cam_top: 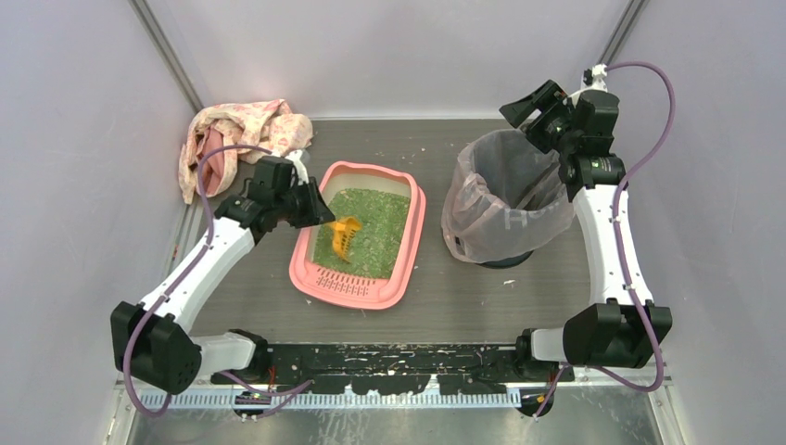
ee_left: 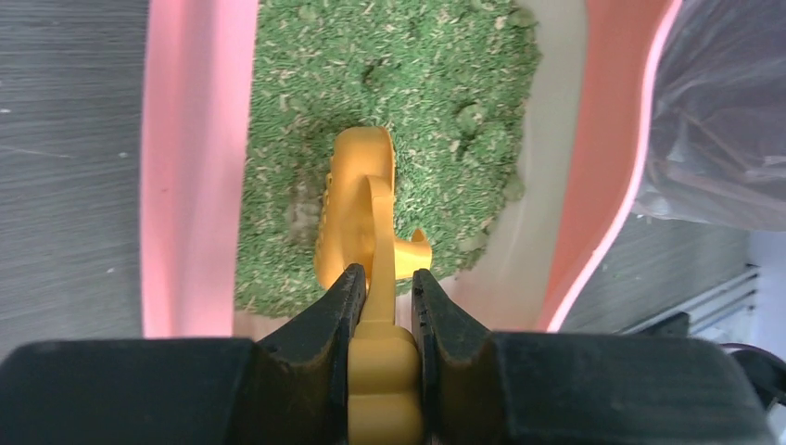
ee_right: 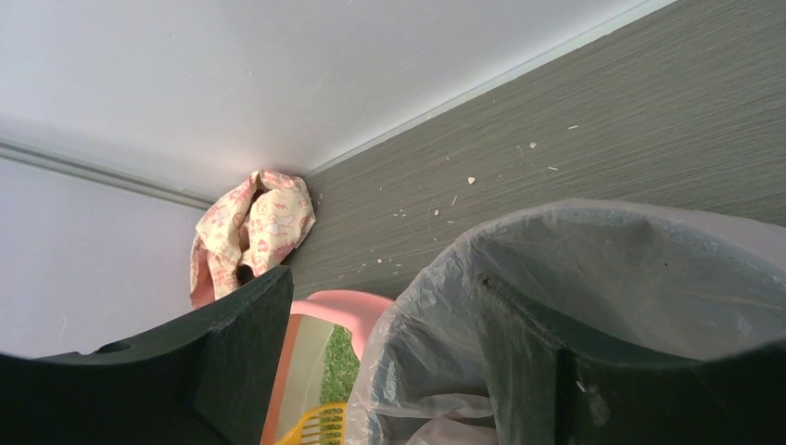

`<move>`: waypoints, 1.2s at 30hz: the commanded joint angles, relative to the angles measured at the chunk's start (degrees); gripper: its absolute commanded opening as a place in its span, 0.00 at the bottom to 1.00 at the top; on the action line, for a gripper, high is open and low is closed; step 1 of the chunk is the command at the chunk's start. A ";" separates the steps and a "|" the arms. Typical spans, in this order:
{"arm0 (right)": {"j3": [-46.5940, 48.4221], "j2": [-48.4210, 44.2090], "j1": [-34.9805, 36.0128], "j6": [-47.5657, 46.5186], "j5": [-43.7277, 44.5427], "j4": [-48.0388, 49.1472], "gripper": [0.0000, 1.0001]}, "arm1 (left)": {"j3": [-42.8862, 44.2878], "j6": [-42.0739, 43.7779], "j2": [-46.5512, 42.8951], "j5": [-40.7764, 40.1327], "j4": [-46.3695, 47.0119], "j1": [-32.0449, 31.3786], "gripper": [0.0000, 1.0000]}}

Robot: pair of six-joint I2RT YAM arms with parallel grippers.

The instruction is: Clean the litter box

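Nearest the viewer, the left pincer (ee_left: 382, 289) is clamped on the handle of a yellow scoop (ee_left: 357, 199), whose head rests in green granules (ee_left: 436, 83). These fill the litter box (cam_top: 301, 267), a pink tray in the middle of the worktop (cam_top: 463, 306), its long axis running near to far and its grate lip at the near end. That pincer reaches in from the left and is much the closer. Right of the tray stands a bag-lined bin (cam_top: 505, 199). The right pincer (cam_top: 536, 109) hangs at its far rim, jaws wide, holding nothing.
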 commanded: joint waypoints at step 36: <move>-1.39 1.06 -0.19 -1.00 -1.51 3.89 0.76 | -10.20 -13.27 3.76 23.86 21.58 16.52 0.00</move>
